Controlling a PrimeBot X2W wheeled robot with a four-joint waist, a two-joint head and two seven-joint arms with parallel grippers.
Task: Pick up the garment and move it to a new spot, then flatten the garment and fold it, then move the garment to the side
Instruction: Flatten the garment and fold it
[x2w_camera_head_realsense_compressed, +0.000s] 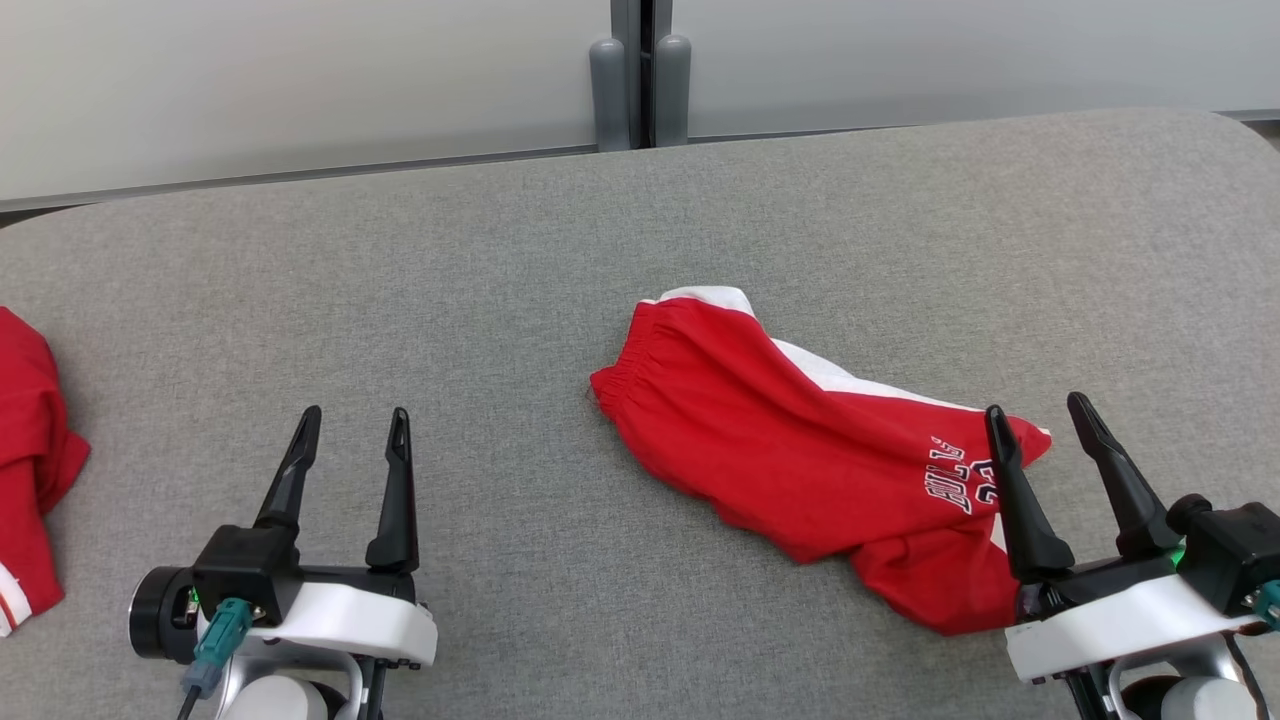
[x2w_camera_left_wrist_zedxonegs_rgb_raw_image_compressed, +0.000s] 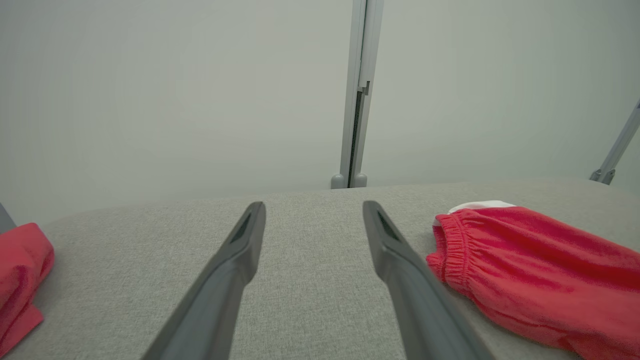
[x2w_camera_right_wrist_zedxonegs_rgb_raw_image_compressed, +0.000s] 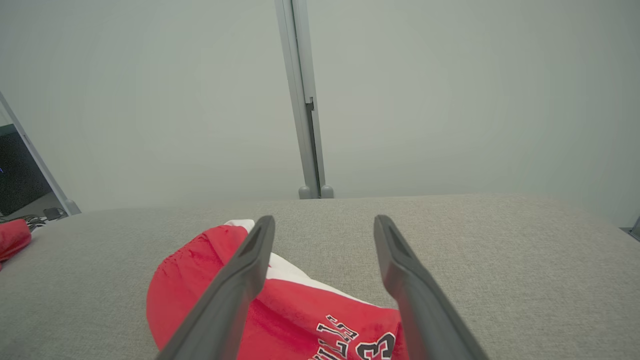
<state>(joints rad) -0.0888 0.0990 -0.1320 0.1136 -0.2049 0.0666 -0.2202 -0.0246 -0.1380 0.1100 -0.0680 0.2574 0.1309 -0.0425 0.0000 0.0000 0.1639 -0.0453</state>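
Note:
The garment (x2w_camera_head_realsense_compressed: 790, 440) is a pair of red shorts with white trim and black-and-white lettering, lying folded on the grey table right of centre. Its elastic waistband (x2w_camera_left_wrist_zedxonegs_rgb_raw_image_compressed: 450, 245) points left. My right gripper (x2w_camera_head_realsense_compressed: 1040, 412) stands open at the garment's right end, its left finger over the lettering (x2w_camera_right_wrist_zedxonegs_rgb_raw_image_compressed: 350, 335), with nothing between its fingers. My left gripper (x2w_camera_head_realsense_compressed: 355, 415) is open over bare table at the lower left, well apart from the garment (x2w_camera_left_wrist_zedxonegs_rgb_raw_image_compressed: 530, 280).
A second red cloth (x2w_camera_head_realsense_compressed: 25, 470) lies at the table's (x2w_camera_head_realsense_compressed: 500, 300) left edge, also seen as the red cloth (x2w_camera_left_wrist_zedxonegs_rgb_raw_image_compressed: 20, 275) left of my left fingers. A grey partition wall with a vertical post (x2w_camera_head_realsense_compressed: 640, 80) runs behind the table.

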